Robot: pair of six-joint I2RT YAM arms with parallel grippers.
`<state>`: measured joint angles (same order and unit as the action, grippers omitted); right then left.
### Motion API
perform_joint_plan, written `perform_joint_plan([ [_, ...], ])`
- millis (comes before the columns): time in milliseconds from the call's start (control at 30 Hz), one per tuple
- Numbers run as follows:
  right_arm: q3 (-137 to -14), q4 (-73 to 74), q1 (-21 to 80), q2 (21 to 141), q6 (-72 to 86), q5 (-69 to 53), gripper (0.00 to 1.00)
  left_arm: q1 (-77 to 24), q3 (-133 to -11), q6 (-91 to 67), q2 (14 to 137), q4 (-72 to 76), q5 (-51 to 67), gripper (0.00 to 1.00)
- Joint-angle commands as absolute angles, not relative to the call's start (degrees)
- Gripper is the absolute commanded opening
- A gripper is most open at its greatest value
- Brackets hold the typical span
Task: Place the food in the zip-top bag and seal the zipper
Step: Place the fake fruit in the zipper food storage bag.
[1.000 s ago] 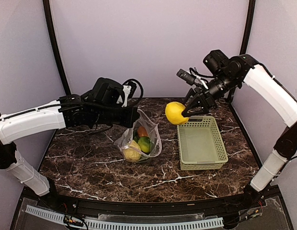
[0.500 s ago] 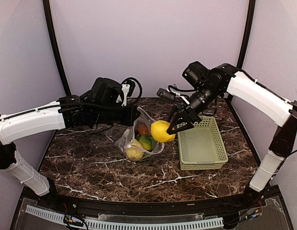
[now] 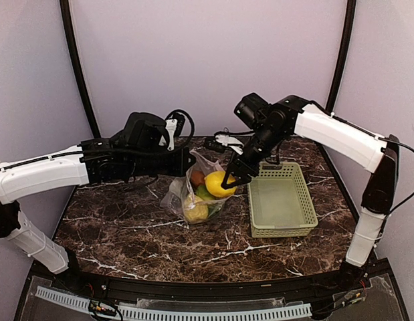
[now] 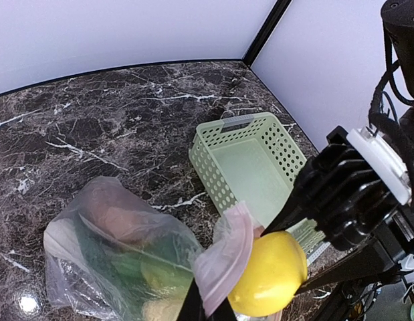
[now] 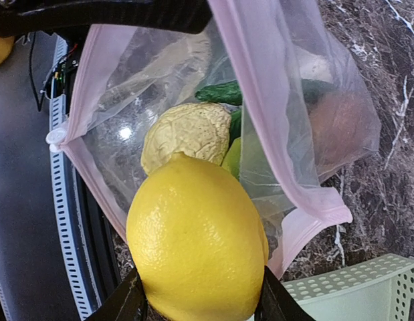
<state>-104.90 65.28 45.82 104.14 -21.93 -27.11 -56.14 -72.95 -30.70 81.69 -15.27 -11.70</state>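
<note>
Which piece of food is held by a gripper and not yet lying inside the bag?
The yellow lemon: the right gripper clamps it at the mouth of the zip-top bag, while the tan bumpy lump and the long green vegetable lie inside.

clear plastic bag (image 4: 93,221): glossy, crinkled | yellow lemon (image 5: 196,241): dimpled, satin | pale green slotted plastic basket (image 4: 220,130): matt | brown marbled tabletop (image 4: 93,114): polished

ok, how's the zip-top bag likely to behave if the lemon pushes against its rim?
Probably floppy: the zip-top bag wrinkles and sags, its mouth held up only where the left end effector pinches the rim. A push from the lemon would likely fold the film, not meet resistance. The food inside probably anchors its bottom.
</note>
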Motion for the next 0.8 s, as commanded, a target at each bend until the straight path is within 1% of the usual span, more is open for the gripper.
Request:
perform_joint_plan([
  [0, -106.7, 61.6, 47.8, 103.7, -20.8, -16.0, 0.41, -56.3, -72.3, -32.8, 80.3, -11.0, -10.1, 0.01],
  [67, -107.3, 61.1, 48.4, 104.5, -20.9, -14.9, 0.41, -56.3, -71.7, -33.8, 80.3, -9.5, -9.9, 0.01],
  [267, -113.2, 62.4, 48.9, 108.0, -18.8, -20.0, 0.42, -56.4, -68.2, -37.7, 79.0, -3.8, -11.5, 0.01],
  [500, -117.0, 62.8, 49.4, 111.1, -17.8, -21.0, 0.44, -56.4, -66.5, -38.8, 77.1, -2.4, -13.5, 0.01],
  [667, -119.8, 62.3, 49.5, 114.6, -16.0, -17.2, 0.49, -56.6, -63.9, -40.6, 75.2, 1.5, -14.0, 0.01],
  [767, -123.3, 62.3, 49.6, 116.4, -16.2, -15.9, 0.57, -56.5, -63.0, -41.2, 74.5, 3.3, -13.7, 0.01],
])
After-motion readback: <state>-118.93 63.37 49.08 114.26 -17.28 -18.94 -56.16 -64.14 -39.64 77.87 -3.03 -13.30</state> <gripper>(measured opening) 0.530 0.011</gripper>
